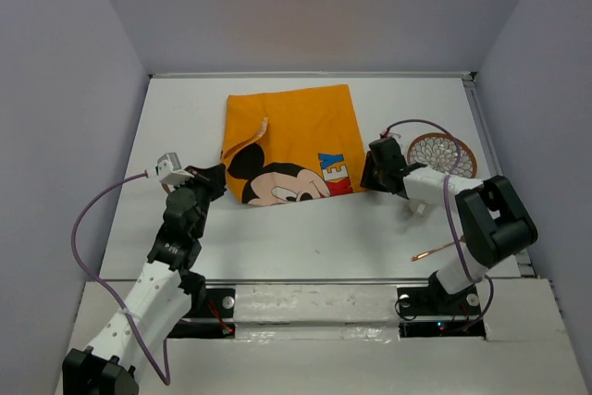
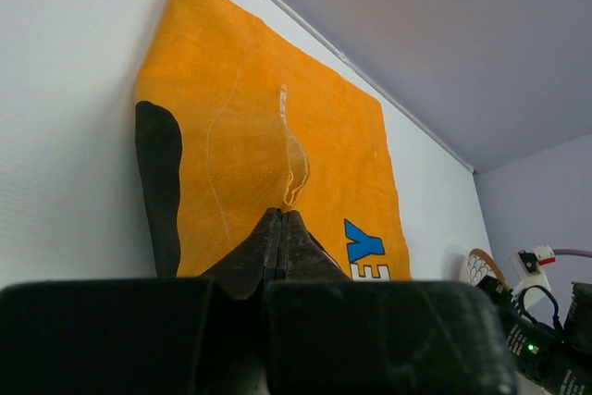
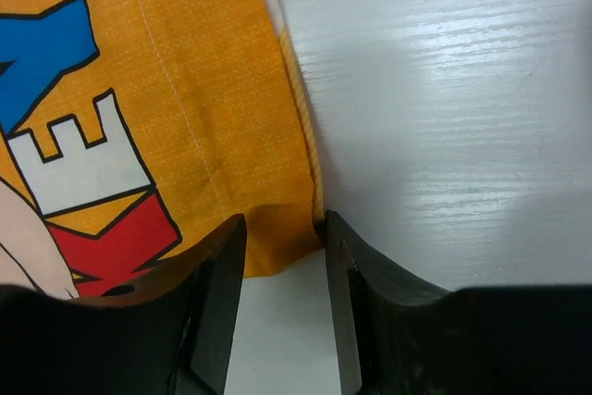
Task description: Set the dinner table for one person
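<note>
Dinner table [image 1: 305, 238] - white top, thin metal rim - spans the whole cell floor. On it the orange Mickey Mouse cloth mat [image 1: 291, 136] lies centre-far with a raised crease near its left side, and a round brown-rimmed patterned disc [image 1: 442, 154] sits to its right near the table's right rim, not touching the mat. Left gripper [image 2: 282, 219] has its fingers pressed together at the mat's near-left corner - can't tell if fabric is pinched. Right gripper [image 3: 282, 228] has its jaws apart, straddling the mat's near-right corner with the hem in the gap.
</note>
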`<state>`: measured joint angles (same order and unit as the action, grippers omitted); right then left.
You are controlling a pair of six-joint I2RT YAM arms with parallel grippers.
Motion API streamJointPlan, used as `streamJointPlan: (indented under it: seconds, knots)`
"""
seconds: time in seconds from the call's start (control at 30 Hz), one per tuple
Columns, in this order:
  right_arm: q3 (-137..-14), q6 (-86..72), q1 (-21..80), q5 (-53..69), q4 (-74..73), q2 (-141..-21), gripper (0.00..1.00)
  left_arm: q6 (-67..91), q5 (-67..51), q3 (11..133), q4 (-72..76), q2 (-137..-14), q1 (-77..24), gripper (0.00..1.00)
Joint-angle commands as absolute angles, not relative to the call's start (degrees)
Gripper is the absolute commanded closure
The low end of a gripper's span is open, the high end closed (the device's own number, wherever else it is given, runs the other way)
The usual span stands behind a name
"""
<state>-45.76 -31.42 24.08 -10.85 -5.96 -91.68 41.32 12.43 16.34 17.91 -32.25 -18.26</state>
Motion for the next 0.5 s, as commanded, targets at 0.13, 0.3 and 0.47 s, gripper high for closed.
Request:
streamJointPlan:
  seconds: [0.13, 0.3, 0.47]
  knots:
    - [-47.81, -29.53, 26.02, -13.8, -16.43, -94.48, 0.76, 42.1, 13.18, 16.96, 23.02, -31.55, -18.11, 1.0]
    - [-48.6, -29.27, 26.02, -15.82, -16.35, -92.56, 1.0, 42.54, 13.01, 17.49, 23.99, -32.69, -18.11, 1.0]
    - [-52.81, -25.85, 26.02, -17.84, -18.54, -79.39, 1.0, 42.19, 13.01, 22.22, 23.73, -32.43, -18.19, 1.0]
